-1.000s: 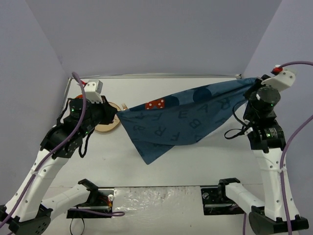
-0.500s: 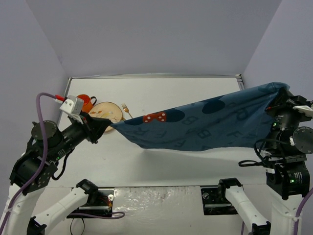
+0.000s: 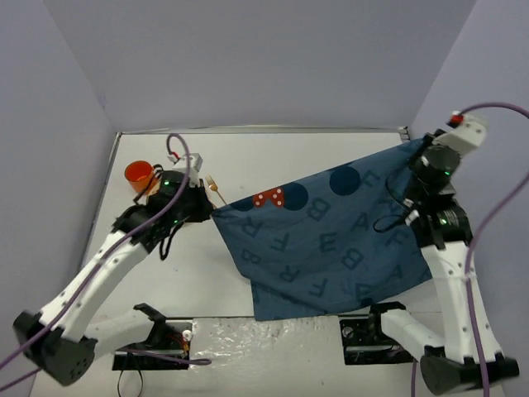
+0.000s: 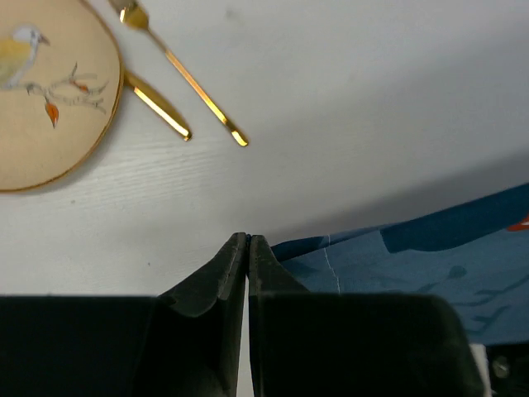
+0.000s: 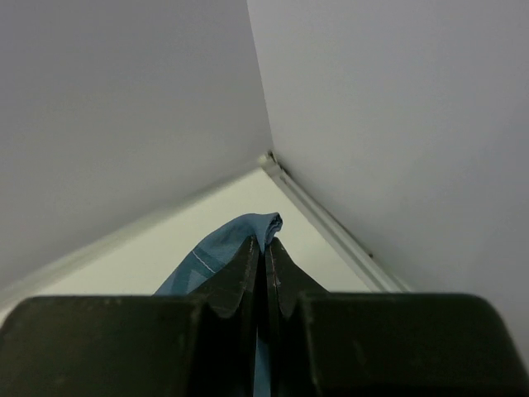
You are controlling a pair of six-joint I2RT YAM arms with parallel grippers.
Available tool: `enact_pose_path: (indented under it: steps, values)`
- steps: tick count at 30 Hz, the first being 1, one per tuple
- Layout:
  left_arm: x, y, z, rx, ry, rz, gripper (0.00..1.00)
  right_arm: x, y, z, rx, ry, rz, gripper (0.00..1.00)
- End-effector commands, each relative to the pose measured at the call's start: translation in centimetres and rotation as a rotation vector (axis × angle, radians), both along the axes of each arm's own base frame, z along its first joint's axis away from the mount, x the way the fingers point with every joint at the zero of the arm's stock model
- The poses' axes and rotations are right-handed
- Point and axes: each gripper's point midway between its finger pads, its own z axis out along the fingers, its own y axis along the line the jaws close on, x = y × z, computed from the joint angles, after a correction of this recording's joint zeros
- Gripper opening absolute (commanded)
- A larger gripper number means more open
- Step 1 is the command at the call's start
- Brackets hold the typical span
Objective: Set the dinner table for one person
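Top external: left gripper point(image 3: 208, 212), right gripper point(image 3: 416, 151) clamping corners; blue cloth point(image 3: 331, 240) between.

The white rectangular bench point(image 3: 314, 153) with thin metal edging carries an orange cup point(image 3: 139, 172), a round beige bird-printed plate point(image 4: 41, 91), and a gold fork point(image 4: 183, 73) just beside the plate.

The top view looks down from high behind the near edge, taking in the whole table point(image 3: 331, 157) and cloth point(image 3: 331, 240). The left wrist view looks closely down past the left gripper point(image 4: 247, 240) at the fork point(image 4: 186, 78), also seen from above. The right wrist view faces along the right gripper point(image 5: 265, 244) towards the table's far right corner, likewise shared
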Motion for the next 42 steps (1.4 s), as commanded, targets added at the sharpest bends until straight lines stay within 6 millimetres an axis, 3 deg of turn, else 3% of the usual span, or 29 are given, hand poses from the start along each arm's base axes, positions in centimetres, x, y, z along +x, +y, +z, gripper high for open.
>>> enact_pose_path:
  steps: [1,4,8,9,11,15,18,20,22,28,31,38,42]
  values:
    - [5.1,1.5,-7.3,0.070,0.104,0.232,0.00,5.8,-0.9,-7.3,-0.001,0.104,-0.096,0.00]
    - [7.4,1.1,-10.3,0.076,0.147,0.275,0.00,8.8,-0.5,-11.5,-0.009,0.156,-0.084,0.00]
    - [10.2,0.0,-11.2,0.055,0.137,0.292,0.00,13.1,0.4,-15.0,-0.022,0.165,-0.040,0.00]
    - [11.1,-0.5,-11.2,0.045,0.134,0.291,0.00,13.9,0.6,-14.7,-0.025,0.136,-0.030,0.00]
    - [12.1,-1.3,-11.3,0.027,0.131,0.281,0.00,15.9,0.8,-16.3,-0.047,0.154,-0.016,0.00]
    - [13.1,-2.0,-11.5,0.010,0.140,0.281,0.00,18.9,0.9,-18.9,-0.104,0.203,-0.002,0.00]
    - [12.8,-1.9,-12.2,-0.008,0.169,0.316,0.00,22.3,1.2,-20.3,-0.168,0.226,0.046,0.00]
    - [12.7,-1.7,-12.2,-0.014,0.164,0.339,0.00,23.7,1.3,-20.3,-0.185,0.216,0.069,0.00]
    - [12.7,-1.4,-12.2,-0.018,0.161,0.360,0.00,25.2,1.6,-22.4,-0.205,0.250,0.096,0.00]
    - [12.7,-1.5,-11.9,-0.043,0.163,0.376,0.00,29.1,2.0,-22.6,-0.261,0.240,0.156,0.00]
    - [12.7,-1.8,-12.0,-0.070,0.172,0.382,0.00,30.8,2.1,-23.8,-0.284,0.253,0.190,0.00]
    - [12.3,-2.4,-12.9,-0.100,0.202,0.388,0.00,34.4,2.3,-23.2,-0.326,0.222,0.241,0.00]
    - [12.3,-2.4,-13.9,-0.083,0.222,0.394,0.00,36.0,2.8,-24.4,-0.331,0.231,0.276,0.00]
